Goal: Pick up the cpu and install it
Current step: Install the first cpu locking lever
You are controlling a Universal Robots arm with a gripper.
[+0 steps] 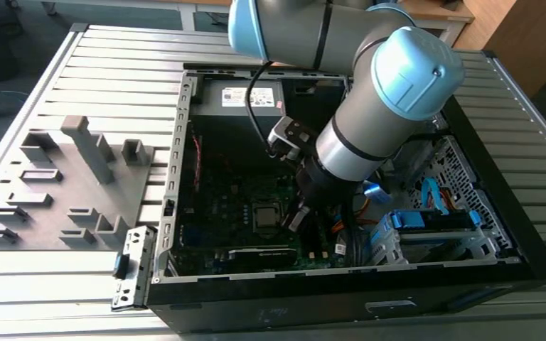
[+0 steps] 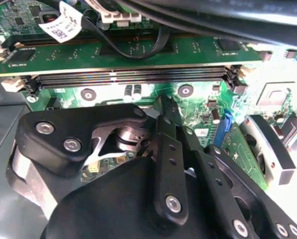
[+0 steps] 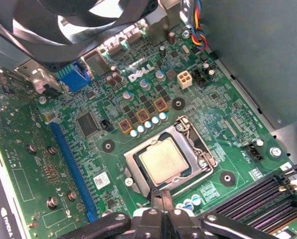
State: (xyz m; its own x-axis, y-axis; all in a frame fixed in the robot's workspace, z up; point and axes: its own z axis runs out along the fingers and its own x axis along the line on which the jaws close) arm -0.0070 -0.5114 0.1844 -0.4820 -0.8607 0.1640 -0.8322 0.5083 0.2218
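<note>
The cpu (image 3: 162, 160) is found lying flat inside the socket frame (image 3: 136, 168) on the motherboard (image 3: 223, 149), its pale top square to the frame opening. The gripper (image 3: 162, 195) is positioned at the frame's edge, just beside the cpu. Its fingertips (image 3: 156, 199) are drawn together, and nothing is seen held between them.

The step in hand is judged to be the seating of the chip. It is judged best done with:
- no sideways load put on the cpu, so that it is not skewed in the socket;
- any pressure directed straight down;
- the closed tips kept to the metal frame rather than the chip's top;
- the chip's edges confirmed parallel to the frame on all sides.

In the first wrist view, the cpu, the socket and the fingertips are shown together, so alignment can be checked there. In the second wrist view, the gripper's dark linkage is shown close up against a green memory stick (image 2: 138, 52) standing in its slot. In the exterior view, the arm (image 1: 368, 135) is seen reaching down into the open computer case (image 1: 183, 142), which rests on a slatted table (image 1: 111, 64). A grey moulded fixture (image 1: 65, 185) lies to the exterior view's left.
</note>
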